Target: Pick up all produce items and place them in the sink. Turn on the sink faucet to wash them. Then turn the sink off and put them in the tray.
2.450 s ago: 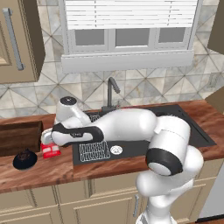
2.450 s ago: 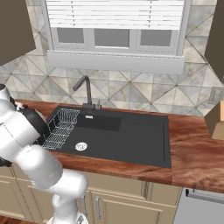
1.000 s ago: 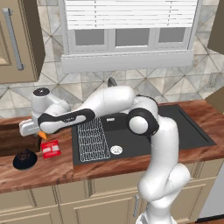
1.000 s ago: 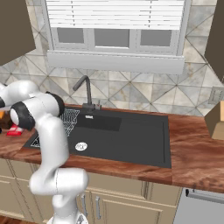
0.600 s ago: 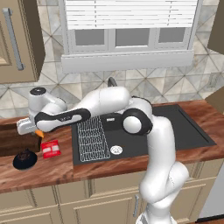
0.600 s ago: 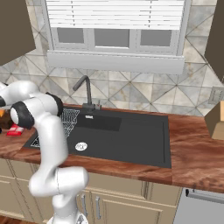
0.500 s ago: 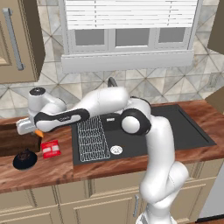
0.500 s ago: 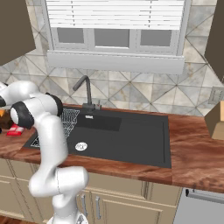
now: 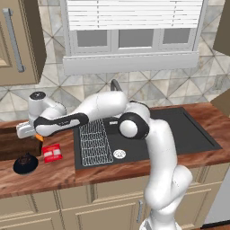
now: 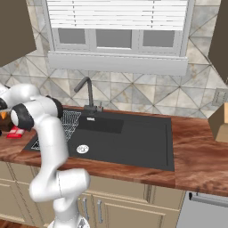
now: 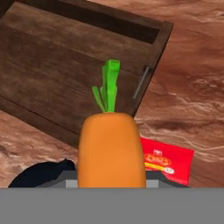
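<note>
carrot (image 11: 112,151) clamped in end effector (image 9: 37,135), green top pointing over tray (image 11: 52,65).

A rendered home kitchen. Shown by a black sink (image 10: 133,142) sunk into a reddish wood table (image 10: 200,156), with a wire rack (image 9: 95,141) and round drain (image 10: 82,149) inside and a dark faucet (image 10: 87,95) behind. Backed by a diamond-tile wall (image 10: 133,95) under a window (image 9: 134,38) with white blinds. Flanked by beige cabinets (image 9: 18,42) above and below. Fitted out with a wooden tray (image 11: 65,65), a red packet (image 9: 52,152) and a black dish (image 9: 25,164).
</note>
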Controlling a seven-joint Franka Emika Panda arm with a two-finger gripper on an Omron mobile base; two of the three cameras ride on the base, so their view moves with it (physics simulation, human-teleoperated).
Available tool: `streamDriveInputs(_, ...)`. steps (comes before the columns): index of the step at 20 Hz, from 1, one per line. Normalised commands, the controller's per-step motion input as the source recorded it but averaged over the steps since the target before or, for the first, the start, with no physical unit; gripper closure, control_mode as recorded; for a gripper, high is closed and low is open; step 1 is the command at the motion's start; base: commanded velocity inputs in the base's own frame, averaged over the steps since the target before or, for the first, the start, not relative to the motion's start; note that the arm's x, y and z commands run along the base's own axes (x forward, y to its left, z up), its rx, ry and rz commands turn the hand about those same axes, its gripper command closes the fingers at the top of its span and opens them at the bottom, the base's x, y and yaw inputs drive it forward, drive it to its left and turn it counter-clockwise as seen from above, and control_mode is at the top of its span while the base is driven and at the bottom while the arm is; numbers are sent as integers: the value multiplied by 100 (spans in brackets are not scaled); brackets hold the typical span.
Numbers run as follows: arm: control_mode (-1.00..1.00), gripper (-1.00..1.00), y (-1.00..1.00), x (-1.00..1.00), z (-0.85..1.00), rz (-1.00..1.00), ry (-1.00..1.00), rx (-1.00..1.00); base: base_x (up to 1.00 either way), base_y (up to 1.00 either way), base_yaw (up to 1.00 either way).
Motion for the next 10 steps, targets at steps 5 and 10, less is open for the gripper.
streamDriveInputs(5, -100, 100, 16, 19, -14, 0, 0, 0, 0, 0, 0)
streamDriveInputs(10, -100, 100, 17, 17, -19, 0, 0, 0, 0, 0, 0)
